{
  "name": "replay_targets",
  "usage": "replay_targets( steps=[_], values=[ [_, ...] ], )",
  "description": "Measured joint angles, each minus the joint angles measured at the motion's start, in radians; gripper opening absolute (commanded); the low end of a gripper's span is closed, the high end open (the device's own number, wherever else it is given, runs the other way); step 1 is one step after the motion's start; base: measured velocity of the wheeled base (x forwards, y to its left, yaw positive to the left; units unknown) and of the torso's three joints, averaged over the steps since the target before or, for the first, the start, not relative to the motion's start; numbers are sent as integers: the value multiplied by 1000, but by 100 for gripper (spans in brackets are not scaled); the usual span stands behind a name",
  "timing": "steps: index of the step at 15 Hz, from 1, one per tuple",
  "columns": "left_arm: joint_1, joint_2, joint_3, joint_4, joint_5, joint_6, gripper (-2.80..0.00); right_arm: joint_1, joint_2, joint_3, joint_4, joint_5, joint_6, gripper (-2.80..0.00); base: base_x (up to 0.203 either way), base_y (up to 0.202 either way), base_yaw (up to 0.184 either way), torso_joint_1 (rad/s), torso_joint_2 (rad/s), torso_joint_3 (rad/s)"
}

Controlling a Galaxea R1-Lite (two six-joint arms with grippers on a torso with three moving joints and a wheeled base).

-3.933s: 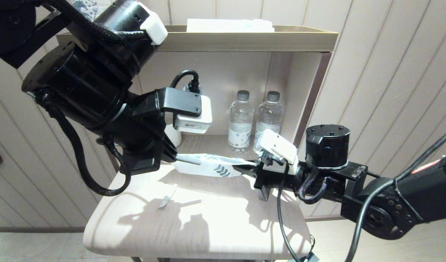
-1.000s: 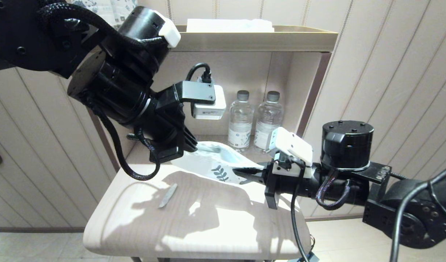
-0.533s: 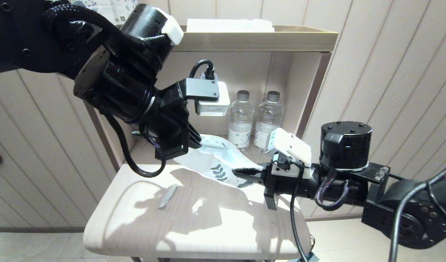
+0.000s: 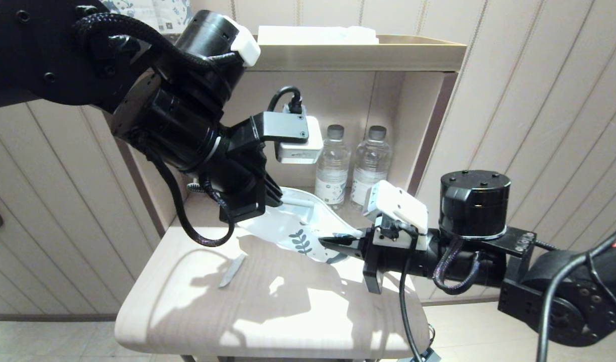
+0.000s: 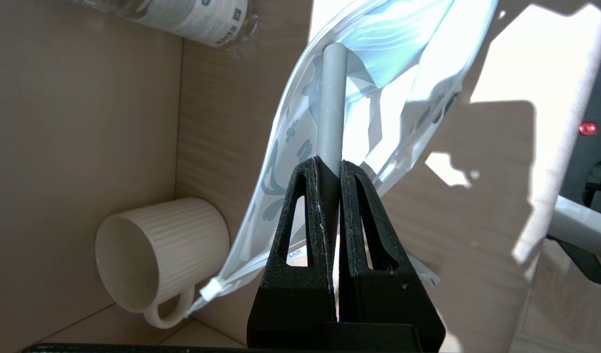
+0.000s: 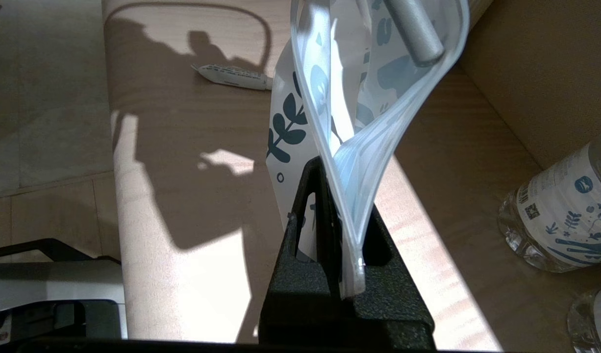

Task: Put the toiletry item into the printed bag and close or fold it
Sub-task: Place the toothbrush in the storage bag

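Note:
The printed bag, white with teal leaves, hangs bowed above the table between my two grippers. My right gripper is shut on its rim end, with the clear edge pinched between the jaws. My left gripper is shut on the toiletry item, a slim grey toothbrush handle. The handle's free end sits inside the bag's open mouth. The bristle head is hidden. The bag curves around the handle.
A short flat pale strip lies on the wooden table. Two water bottles stand in the shelf niche behind, and a white ribbed mug sits in its corner. The shelf top overhangs.
My left arm has shifted right toward the right gripper, and the bag bows more. The right gripper has shifted slightly. Both grips are unchanged.

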State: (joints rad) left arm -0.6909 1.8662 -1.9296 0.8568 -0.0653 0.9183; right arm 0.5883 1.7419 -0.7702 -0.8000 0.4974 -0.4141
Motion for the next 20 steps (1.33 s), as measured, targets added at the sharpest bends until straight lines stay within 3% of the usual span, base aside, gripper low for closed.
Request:
replay_targets(
  steps=[5, 9, 16, 20],
  values=[
    [1, -46, 3, 100, 3, 4, -280, -1, 0, 19, -10, 26, -28, -280, 0, 0, 0, 0, 0, 0],
    [0, -81, 4, 190, 4, 45, -280, -14, -3, 47, -9, 32, -134, -280, 0, 0, 0, 0, 0, 0],
    [-2, -94, 1, 201, 1, 88, -280, 15, -7, 80, 2, 33, -222, -280, 0, 0, 0, 0, 0, 0],
    [9, -89, 1, 193, -20, 101, -280, -3, -20, 37, 82, 33, -280, -280, 0, 0, 0, 0, 0, 0]
  ],
)
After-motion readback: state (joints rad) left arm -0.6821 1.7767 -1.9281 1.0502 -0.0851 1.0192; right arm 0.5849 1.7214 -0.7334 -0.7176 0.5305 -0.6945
